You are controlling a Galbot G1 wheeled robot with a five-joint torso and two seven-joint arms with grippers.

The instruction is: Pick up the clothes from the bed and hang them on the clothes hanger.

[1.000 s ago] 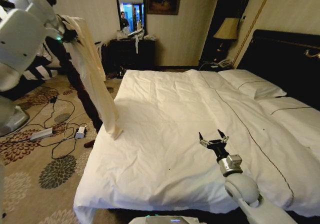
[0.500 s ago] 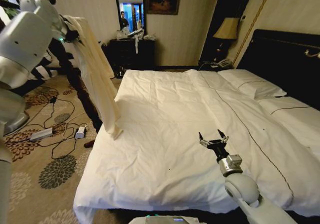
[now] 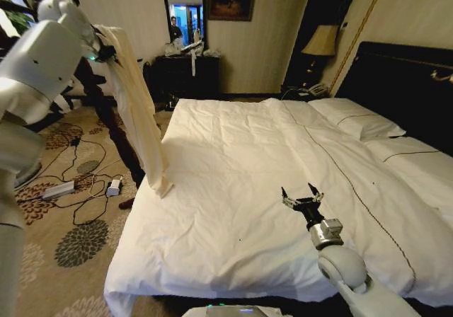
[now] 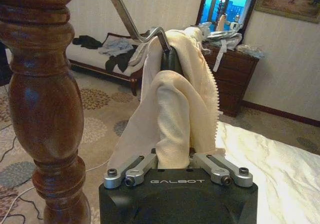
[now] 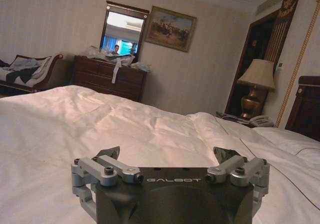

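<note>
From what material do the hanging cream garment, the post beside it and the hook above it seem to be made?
The cream garment, held by the left end effector, looks like soft matte woven cloth: it drapes in folds, with a zigzag edge. The post looks like turned, varnished dark wood, with glossy rounded swellings. The hook seems thin bare metal wire, grey with a dull shine.

The left tool [image 3: 106, 51] has kept the cream garment [image 3: 138, 112] at about the same height.
</note>
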